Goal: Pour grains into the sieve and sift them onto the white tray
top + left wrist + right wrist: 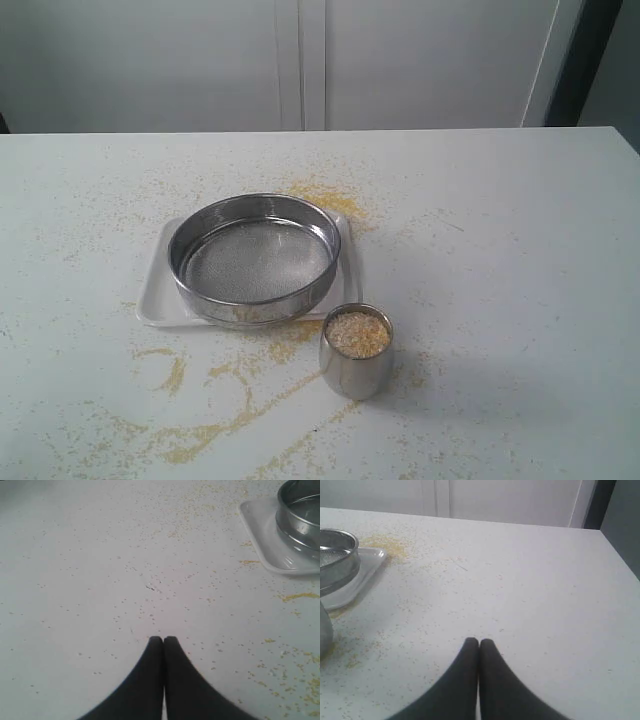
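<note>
The steel sieve [254, 259] rests on the white tray [155, 290] in the middle of the table, its mesh bare. Just in front of it to the right stands a small shiny steel cup [355, 353] filled with the beige-yellow grains [357, 334]. Neither arm shows in the exterior view. My left gripper [163, 639] is shut with nothing in it, over bare table, with the tray [260, 540] and sieve [300, 510] off at the frame's edge. My right gripper [479, 641] is also shut and empty; the sieve [337, 560], tray [357, 580] and cup edge [324, 630] lie to one side.
Fine yellow granules are scattered over the white table [500, 250], with a denser patch [325, 197] behind the tray and curved trails [215, 420] near the front edge. White cabinet doors [300, 60] stand behind the table.
</note>
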### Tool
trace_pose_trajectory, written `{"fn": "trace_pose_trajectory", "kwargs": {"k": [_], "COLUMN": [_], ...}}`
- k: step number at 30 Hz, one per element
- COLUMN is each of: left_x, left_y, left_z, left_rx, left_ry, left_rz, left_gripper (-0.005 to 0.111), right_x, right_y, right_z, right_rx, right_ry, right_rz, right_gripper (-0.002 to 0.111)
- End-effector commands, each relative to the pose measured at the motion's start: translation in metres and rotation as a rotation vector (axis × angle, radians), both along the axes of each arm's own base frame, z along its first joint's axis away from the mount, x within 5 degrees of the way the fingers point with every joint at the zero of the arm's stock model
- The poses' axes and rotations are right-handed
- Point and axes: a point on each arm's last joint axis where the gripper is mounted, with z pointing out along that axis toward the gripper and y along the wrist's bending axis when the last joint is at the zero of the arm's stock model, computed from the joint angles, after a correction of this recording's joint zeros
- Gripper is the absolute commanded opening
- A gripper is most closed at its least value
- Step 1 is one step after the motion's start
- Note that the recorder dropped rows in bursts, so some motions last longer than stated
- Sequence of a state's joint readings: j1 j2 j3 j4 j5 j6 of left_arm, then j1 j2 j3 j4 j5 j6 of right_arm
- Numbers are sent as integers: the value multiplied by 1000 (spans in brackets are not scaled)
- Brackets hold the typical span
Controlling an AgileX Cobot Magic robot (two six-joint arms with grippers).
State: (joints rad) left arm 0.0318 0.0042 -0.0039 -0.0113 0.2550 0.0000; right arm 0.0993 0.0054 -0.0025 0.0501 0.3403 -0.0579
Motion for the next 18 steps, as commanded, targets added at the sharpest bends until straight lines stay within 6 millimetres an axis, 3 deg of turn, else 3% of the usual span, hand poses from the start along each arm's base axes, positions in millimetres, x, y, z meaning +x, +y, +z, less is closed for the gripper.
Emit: {"fn": "trace_pose_trajectory", "kwargs": {"k": [1,8,13,18], "left_x": [0,0,0,0], "left_y": [-1,-1,-1,-1], "left_z": [-1,-1,-1,-1], "left_rx": [-12,-12,-12,-12], "left_ry": [-2,-2,-2,-2], "left_rz": [-3,-3,-3,-3], "left_gripper": [0,0,0,0], "right_x": [0,2,3,0], "right_y": [0,0,-1,-2], "right_z": [1,11,29,44], "right_rx": [-22,-4,18,182], "right_ry": [-25,-133,-333,-485], "right_rz": [2,-3,-15,-26], "right_gripper": [0,0,0,0]}}
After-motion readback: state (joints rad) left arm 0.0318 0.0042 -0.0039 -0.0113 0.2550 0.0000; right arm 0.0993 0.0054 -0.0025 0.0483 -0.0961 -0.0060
